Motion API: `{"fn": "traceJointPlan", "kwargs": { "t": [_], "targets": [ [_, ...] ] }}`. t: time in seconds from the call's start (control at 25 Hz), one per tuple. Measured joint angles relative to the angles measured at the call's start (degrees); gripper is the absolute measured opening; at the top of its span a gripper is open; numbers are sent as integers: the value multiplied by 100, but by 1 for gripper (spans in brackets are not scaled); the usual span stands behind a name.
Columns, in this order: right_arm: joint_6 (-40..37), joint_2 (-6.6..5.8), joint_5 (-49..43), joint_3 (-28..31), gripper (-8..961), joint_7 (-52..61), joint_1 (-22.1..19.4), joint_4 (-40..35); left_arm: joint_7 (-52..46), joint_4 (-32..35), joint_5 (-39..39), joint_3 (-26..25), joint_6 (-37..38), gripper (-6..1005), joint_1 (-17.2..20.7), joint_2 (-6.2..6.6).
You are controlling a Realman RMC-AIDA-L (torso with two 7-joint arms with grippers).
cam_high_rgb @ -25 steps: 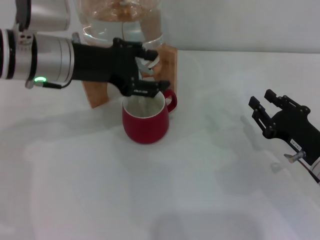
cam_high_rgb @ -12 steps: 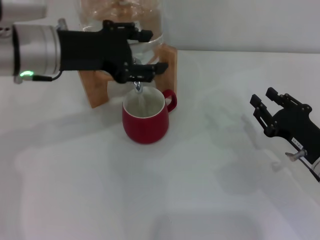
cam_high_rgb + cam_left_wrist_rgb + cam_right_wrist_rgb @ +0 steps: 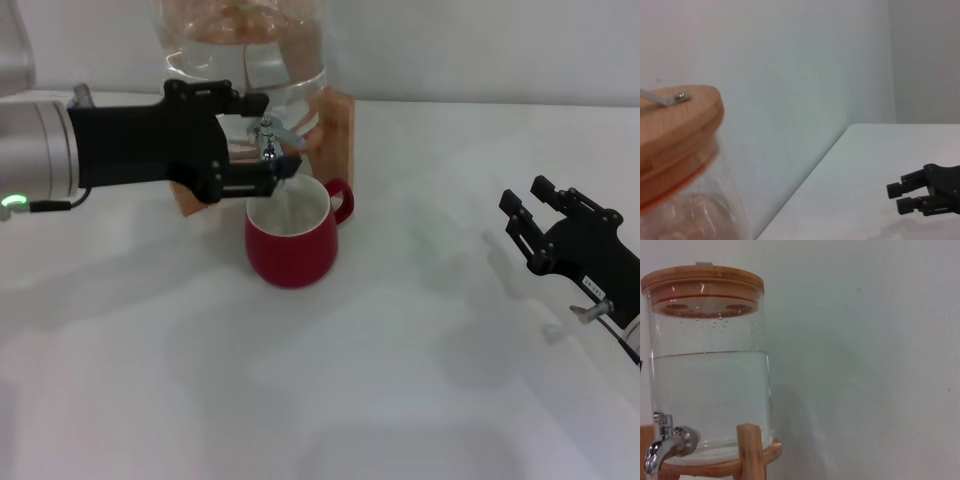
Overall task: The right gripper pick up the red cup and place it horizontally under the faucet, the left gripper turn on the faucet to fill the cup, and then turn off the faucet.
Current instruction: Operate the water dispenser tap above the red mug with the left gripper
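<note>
The red cup (image 3: 290,247) stands upright on the white table (image 3: 400,330), right below the spout of the chrome faucet (image 3: 268,140). The faucet is fitted to the clear glass jar (image 3: 245,50) on its wooden stand (image 3: 338,130). My left gripper (image 3: 272,138) is open, with its two black fingers on either side of the faucet, just above the cup's rim. My right gripper (image 3: 522,197) is open and empty, low at the right of the table, far from the cup. The right wrist view shows the faucet (image 3: 662,442) and the jar (image 3: 710,380), about half full of water.
The jar's wooden lid (image 3: 675,125) fills the near corner of the left wrist view, and the right gripper (image 3: 900,196) shows far off there. A pale wall (image 3: 480,45) runs behind the table.
My left arm has drawn back to the left, and its lower finger covers the spout's tip and part of the cup rim, but the faucet now shows between the fingertips. The cup and right arm have not moved.
</note>
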Motion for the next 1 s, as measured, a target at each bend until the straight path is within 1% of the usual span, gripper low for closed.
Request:
{"fn": "traceJointPlan", "kwargs": {
  "t": [0.4, 0.72, 0.84, 1.0],
  "targets": [
    [29, 4, -48, -24, 418, 0, 0, 0, 14, 8, -31, 239, 87, 757, 264, -6],
    [48, 8, -7, -109, 418, 0, 0, -6, 14, -44, 8, 326, 214, 757, 273, -5],
    [48, 9, -8, -108, 418, 0, 0, -8, 12, -61, 40, 522, 381, 757, 275, -1],
    [48, 9, -18, -108, 418, 0, 0, -8, 17, -138, 60, 632, 482, 757, 241, 6]
  ]
}}
